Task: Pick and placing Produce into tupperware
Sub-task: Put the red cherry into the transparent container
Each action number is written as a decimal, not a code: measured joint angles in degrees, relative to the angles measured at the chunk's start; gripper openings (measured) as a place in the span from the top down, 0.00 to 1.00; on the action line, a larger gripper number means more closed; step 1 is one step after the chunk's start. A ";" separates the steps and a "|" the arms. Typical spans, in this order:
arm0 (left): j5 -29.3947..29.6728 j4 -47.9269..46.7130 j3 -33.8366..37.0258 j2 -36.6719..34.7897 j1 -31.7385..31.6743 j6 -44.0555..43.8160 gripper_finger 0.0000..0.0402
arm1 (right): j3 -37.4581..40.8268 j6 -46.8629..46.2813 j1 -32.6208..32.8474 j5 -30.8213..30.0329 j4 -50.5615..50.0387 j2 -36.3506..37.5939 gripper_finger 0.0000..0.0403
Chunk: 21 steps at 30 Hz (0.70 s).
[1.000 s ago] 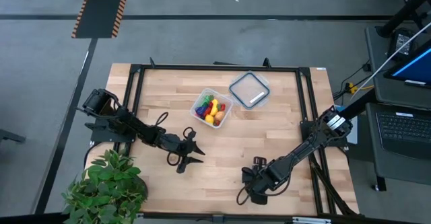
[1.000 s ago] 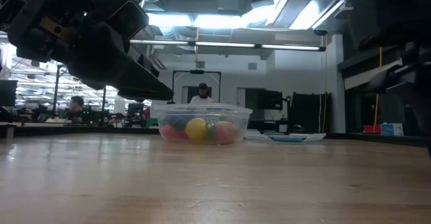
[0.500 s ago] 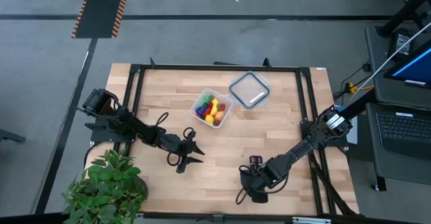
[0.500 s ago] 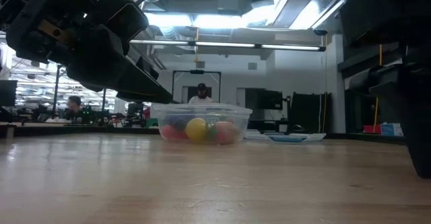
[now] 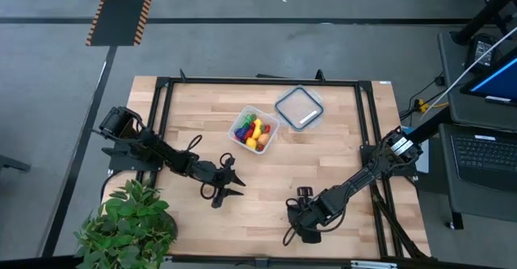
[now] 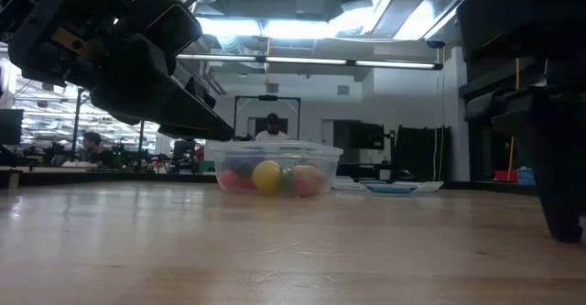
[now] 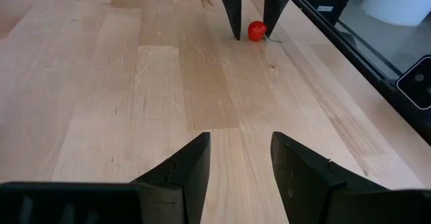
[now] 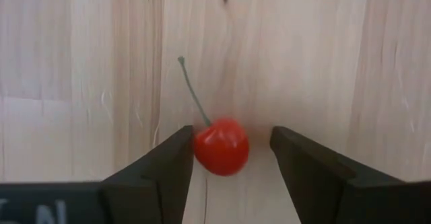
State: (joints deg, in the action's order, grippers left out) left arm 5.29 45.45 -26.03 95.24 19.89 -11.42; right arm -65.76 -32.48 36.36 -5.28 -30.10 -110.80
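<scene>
A red cherry [image 8: 221, 147] with a thin stem lies on the wooden table near its front edge. My right gripper [image 8: 232, 135] stands open above it, pointing steeply down, one finger on each side. The left wrist view also shows the cherry [image 7: 256, 30] between those fingers. In the high view the right gripper [image 5: 302, 198] hides it. The tupperware [image 5: 256, 130] stands mid-table on its base, with several coloured pieces of Produce inside. It shows in the low view too, the tupperware [image 6: 273, 168]. My left gripper [image 5: 234, 178] waits open at left of centre, holding nothing [image 7: 240, 140]. My right gripper's fingers come from above, pointing down, on either side of the cherry's round body. One finger's inner face [image 8: 182, 158] lies right at the cherry's side [image 8: 199, 147], and I cannot tell whether it touches. A gap shows at the other finger. The cherry rests on the table.
A clear lid with a greyish-blue rim [image 5: 299, 107] lies flat behind and right of the tub. A leafy potted plant [image 5: 129, 224] stands at the table's near left corner. A black frame [image 5: 161, 99] runs round the tabletop. Bare wood lies between the two grippers.
My right gripper has rolled about its own pointing line and its fingers have swung a little toward the table's left, bringing more of the arm into the low view. The gap between its fingers looks unchanged.
</scene>
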 joint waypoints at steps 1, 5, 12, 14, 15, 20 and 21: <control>-0.01 0.00 0.00 0.00 0.00 0.01 0.63 | 0.00 -0.06 0.00 0.00 0.02 0.00 0.48; -0.01 0.00 -0.01 0.00 0.01 0.00 0.63 | 0.00 0.22 0.00 0.00 0.25 0.00 0.49; -0.01 0.00 -0.01 0.00 -0.01 0.02 0.63 | 0.00 -0.33 -0.09 0.00 0.37 0.00 0.62; -0.01 0.00 0.01 0.00 0.01 0.02 0.63 | 0.00 -0.70 -0.11 0.02 0.37 0.00 0.67; -0.01 0.00 0.00 0.00 0.01 0.02 0.63 | -0.02 -1.38 -0.11 0.04 0.37 0.00 0.69; 0.01 0.00 0.01 0.00 0.01 0.02 0.63 | -0.04 -1.85 -0.09 0.27 0.39 0.02 0.72; -0.01 0.00 0.00 0.00 -0.01 0.02 0.63 | -0.04 -1.86 -0.08 0.38 0.41 0.02 0.72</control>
State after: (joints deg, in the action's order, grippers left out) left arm 5.28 45.45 -26.03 95.24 19.88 -11.40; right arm -65.80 -34.33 36.28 -4.90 -29.69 -110.78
